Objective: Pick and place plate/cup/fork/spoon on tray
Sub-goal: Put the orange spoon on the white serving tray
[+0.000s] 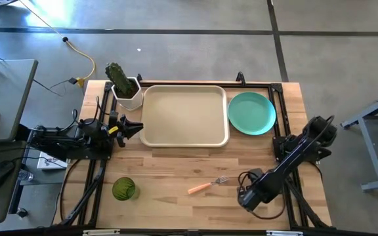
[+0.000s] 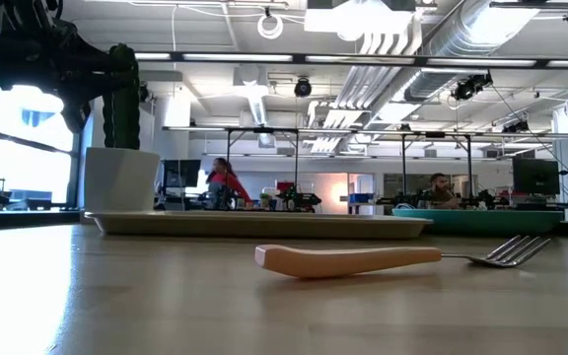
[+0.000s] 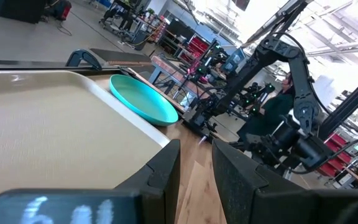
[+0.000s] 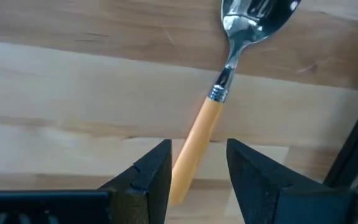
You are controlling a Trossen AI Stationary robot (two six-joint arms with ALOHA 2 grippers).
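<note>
The beige tray (image 1: 184,115) lies at the table's far middle, with the teal plate (image 1: 251,113) flat on the wood right beside it. Near the front left stands the green cup (image 1: 124,189). The fork (image 1: 209,185) lies flat at the front middle, tines toward the right. The spoon (image 4: 225,81) lies flat on the wood under my right gripper (image 4: 197,155), which points down, open, its fingers on either side of the orange handle's free end (image 4: 188,168). In the high view that gripper (image 1: 247,195) hides the spoon. My left gripper (image 1: 136,126) waits level at the tray's left edge, open.
A white pot with a cactus (image 1: 126,88) stands at the tray's far left corner. Black frame rails (image 1: 281,124) run along the table's sides. Bare wood lies between the tray and the near edge around the fork. People sit in the room beyond (image 2: 227,182).
</note>
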